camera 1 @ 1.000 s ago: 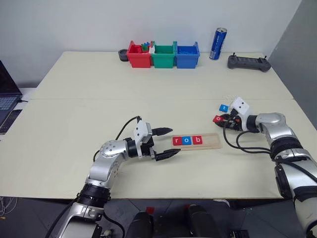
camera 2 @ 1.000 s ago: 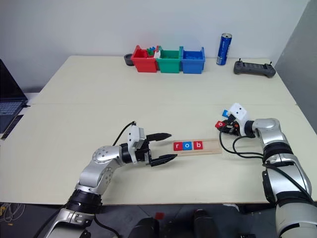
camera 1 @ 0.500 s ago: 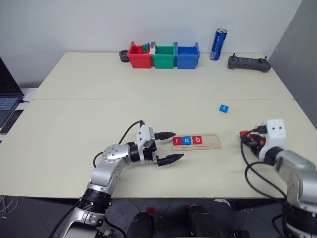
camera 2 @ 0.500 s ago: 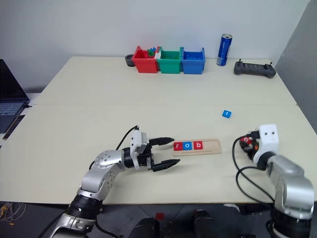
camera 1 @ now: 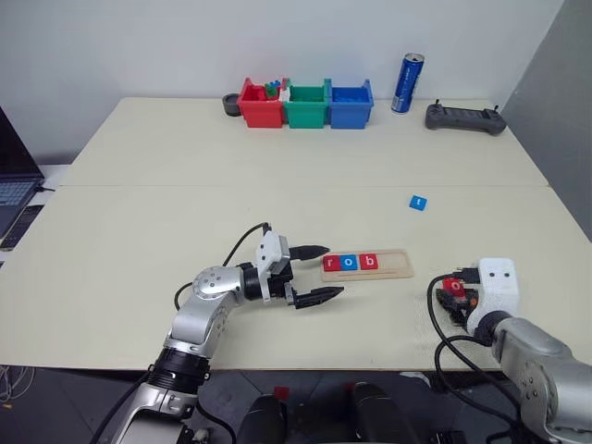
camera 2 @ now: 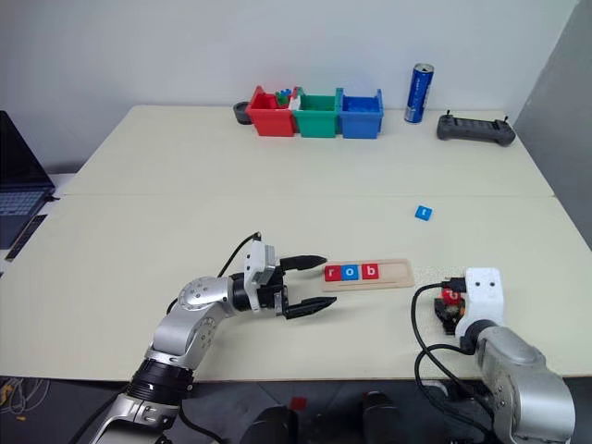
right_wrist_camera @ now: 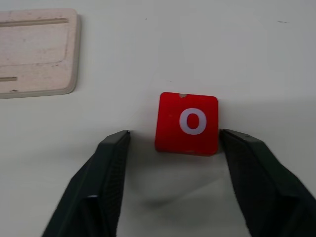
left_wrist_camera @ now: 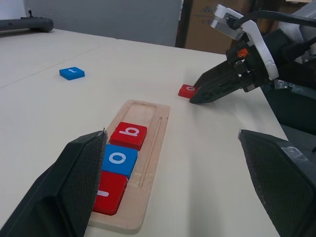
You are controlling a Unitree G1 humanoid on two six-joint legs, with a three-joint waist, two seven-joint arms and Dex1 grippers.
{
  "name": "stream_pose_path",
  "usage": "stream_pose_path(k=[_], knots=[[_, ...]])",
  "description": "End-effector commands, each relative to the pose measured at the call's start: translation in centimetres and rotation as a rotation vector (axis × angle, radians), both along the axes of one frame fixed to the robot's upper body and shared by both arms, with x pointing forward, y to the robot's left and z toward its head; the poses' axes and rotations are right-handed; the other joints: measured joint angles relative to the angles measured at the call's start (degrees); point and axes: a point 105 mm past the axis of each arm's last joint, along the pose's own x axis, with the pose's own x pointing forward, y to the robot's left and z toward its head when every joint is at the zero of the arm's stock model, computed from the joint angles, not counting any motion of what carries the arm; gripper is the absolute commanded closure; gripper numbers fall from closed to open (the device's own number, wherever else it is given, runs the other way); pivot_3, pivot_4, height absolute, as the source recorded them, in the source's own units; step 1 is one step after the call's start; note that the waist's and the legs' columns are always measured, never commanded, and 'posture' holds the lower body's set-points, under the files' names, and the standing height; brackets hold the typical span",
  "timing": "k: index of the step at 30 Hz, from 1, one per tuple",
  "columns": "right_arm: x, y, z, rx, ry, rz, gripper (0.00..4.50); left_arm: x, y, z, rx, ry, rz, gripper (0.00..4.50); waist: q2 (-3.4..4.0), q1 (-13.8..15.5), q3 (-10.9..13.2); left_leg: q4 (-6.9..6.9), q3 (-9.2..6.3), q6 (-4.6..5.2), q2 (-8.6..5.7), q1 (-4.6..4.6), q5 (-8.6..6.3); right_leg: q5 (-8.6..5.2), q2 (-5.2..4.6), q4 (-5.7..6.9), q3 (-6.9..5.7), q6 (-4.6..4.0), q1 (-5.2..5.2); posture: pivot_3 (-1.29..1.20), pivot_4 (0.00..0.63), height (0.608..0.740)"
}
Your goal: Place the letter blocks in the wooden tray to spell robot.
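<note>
- We see a red bin (camera 1: pixel 258 104), green bin (camera 1: pixel 306 104) and blue bin (camera 1: pixel 351 104) touching in a row at the far edge of the table (camera 1: pixel 185 213).
- Red bin holds small mixed-colour pieces (camera 1: pixel 271 89); contents of the other two we can't make out.
- Small dark round object (camera 1: pixel 229 103) just beside the red bin.
- Blue drink can (camera 1: pixel 407 82) upright, near the blue bin.
- Dark handheld controller (camera 1: pixel 464 117) lies beyond the can, toward the table's far corner.
- Laptop (camera 1: pixel 11 181) at the side, off the table.
</note>
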Motion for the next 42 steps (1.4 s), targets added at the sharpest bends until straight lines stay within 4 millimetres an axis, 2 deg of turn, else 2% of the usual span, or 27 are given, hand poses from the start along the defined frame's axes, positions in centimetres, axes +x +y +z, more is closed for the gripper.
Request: stream_pose_path(k=[1, 2, 5, 7, 9, 12, 16, 18, 21, 28, 37, 42], knots=[[-0.1, 0.3, 0.3, -0.004, 0.0, 0.029, 0.31, -0.2, -0.3, 0.7, -0.017, -0.032, -0.021, 0.0, 0.0, 0.01, 0.0, 0.0, -0.01, 0.0, 0.0, 0.0, 0.0, 0.0, 0.0, 0.0, 0.0, 0.0, 0.0, 0.0, 0.15, 0.74], [0.2, 0.2, 0.6, -0.01, -0.011, 0.03, 0.02, -0.3, -0.3, 0.7, -0.017, -0.032, -0.021, 0.0, 0.0, 0.01, 0.0, 0.0, 0.0, 0.0, 0.0, 0.0, 0.0, 0.0, 0.0, -0.01, 0.0, 0.0, 0.01, 0.0, 0.15, 0.74], [1.3, -0.6, 2.1, -0.069, -0.071, 0.044, 0.02, -0.4, -0.2, 0.6, -0.016, -0.032, -0.023, 0.0, 0.0, 0.0, 0.0, 0.01, 0.0, 0.0, -0.01, -0.01, 0.0, 0.0, 0.0, -0.02, 0.0, 0.0, 0.01, 0.0, 0.15, 0.74], [2.6, -1.2, 4.2, -0.13, -0.139, 0.105, 0.02, -0.4, -0.2, 0.6, -0.014, -0.032, -0.023, 0.0, 0.0, -0.06, 0.01, 0.01, 0.02, 0.0, -0.01, -0.01, 0.0, 0.0, -0.01, -0.02, 0.02, 0.0, 0.0, 0.0, 0.15, 0.74], [3.7, -1.2, 5.9, -0.179, -0.178, 0.224, 0.02, -0.3, -0.1, 0.6, -0.012, -0.033, -0.023, 0.0, 0.0, -0.07, 0.01, 0.02, 0.05, 0.0, -0.01, 0.0, 0.0, 0.0, -0.01, -0.06, 0.03, 0.01, 0.01, 0.0, 0.15, 0.74], [3.8, -0.6, 6.8, -0.314, -0.174, 0.568, 0.02, 0.0, -0.2, 0.7, -0.009, -0.04, -0.023, 0.0, -0.02, -0.05, 0.03, -0.04, 0.02, 0.02, -0.01, 0.0, -0.01, -0.01, 0.01, -0.11, -0.01, 0.02, 0.01, 0.0, 0.15, 0.74], [2.9, -2.3, 5.9, -0.367, -0.112, 0.86, 0.02, 0.3, -0.4, 0.9, -0.012, -0.048, -0.028, 0.0, -0.22, 0.18, 0.13, -0.02, 0.04, 0.04, -0.02, -0.06, -0.02, -0.15, -0.02, -0.22, -0.04, 0.26, 0.06, 0.0, 0.15, 0.74], [2.6, -4.1, 4.6, -0.426, -0.046, 0.985, 0.02, 0.3, -0.5, 0.9, -0.012, -0.051, -0.034, 0.0, -0.24, 0.16, 0.15, 0.01, 0.1, 0.04, -0.06, -0.07, -0.02, -0.03, -0.09, -0.22, 0.02, 0.09, 0.07, 0.0, 0.15, 0.74], [2.9, -5.8, 3.6, -0.445, 0.019, 1.077, 0.02, 0.5, -0.7, 0.8, -0.014, -0.053, -0.037, 0.0, -0.26, 0.09, 0.16, 0.03, 0.14, 0.04, -0.09, -0.04, -0.02, -0.01, -0.13, -0.2, 0.04, 0.11, 0.07, 0.0, 0.15, 0.74], [5.3, -5.4, 3.6, -0.402, 0.0, 1.153, 0.02, 0.5, -0.7, 0.9, -0.016, -0.058, -0.038, 0.0, -0.26, -0.56, 0.17, 0.02, 0.15, 0.03, -0.01, 0.11, -0.01, 0.01, -0.03, -0.05, 0.11, 0.08, 0.07, 0.0, 0.15, 0.74], [4.6, -4.9, 2.5, -0.355, 0.067, 1.233, 0.02, 0.1, -0.4, 0.9, -0.016, -0.054, -0.035, 0.0, -0.25, 0.18, 0.17, 0.04, 0.11, 0.02, -0.09, 0.03, -0.01, 0.01, -0.13, -0.08, 0.07, 0.08, 0.07, 0.0, 0.15, 0.74], [4.7, -5.1, 1.9, -0.355, 0.074, 1.218, 0.02, 0.1, -0.3, 0.9, -0.013, -0.052, -0.033, 0.0, -0.25, 0.25, 0.16, 0.04, 0.11, 0.02, -0.08, 0.05, -0.01, 0.01, -0.12, -0.07, 0.06, 0.08, 0.07, 0.0, 0.15, 0.74]])
